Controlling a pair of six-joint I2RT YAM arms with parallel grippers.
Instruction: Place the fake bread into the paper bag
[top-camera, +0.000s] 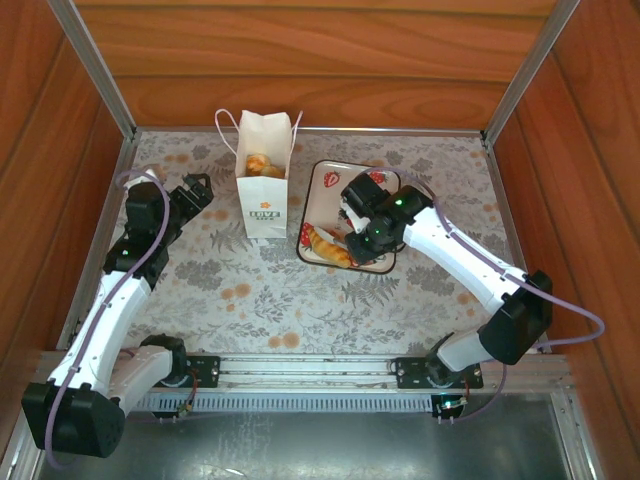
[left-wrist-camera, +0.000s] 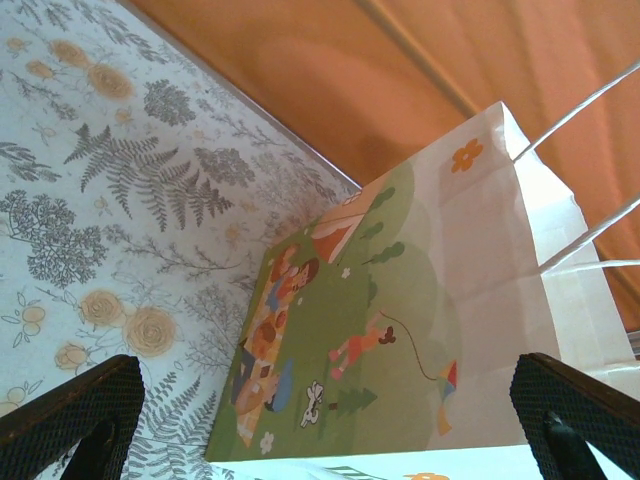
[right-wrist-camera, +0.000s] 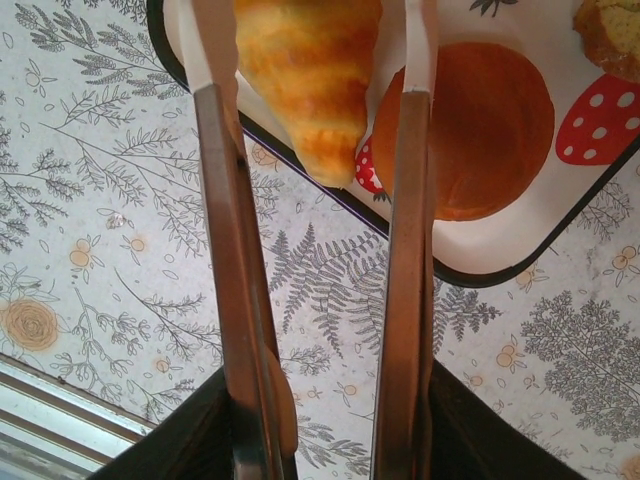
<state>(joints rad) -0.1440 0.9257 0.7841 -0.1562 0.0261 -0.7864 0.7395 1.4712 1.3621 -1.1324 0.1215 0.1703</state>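
The white paper bag (top-camera: 264, 185) stands upright at the back centre, a golden bun (top-camera: 259, 164) showing in its open top. My left gripper (top-camera: 197, 190) is open just left of it; in the left wrist view the bag's picnic-print side (left-wrist-camera: 400, 300) lies ahead of my open left gripper (left-wrist-camera: 330, 415). My right gripper (top-camera: 355, 225) is shut on metal tongs (right-wrist-camera: 225, 250), held over the tray. The tong arms straddle a croissant (right-wrist-camera: 310, 70), whose tip hangs over the tray's edge. I cannot tell whether they pinch it. A round brown bun (right-wrist-camera: 480, 130) lies beside it.
The white strawberry-print tray (top-camera: 322, 178) sits right of the bag, with the croissant (top-camera: 330, 247) at its near edge and another pastry (right-wrist-camera: 612, 35) further in. Wooden walls and metal posts close in the floral table (top-camera: 250, 300) on three sides.
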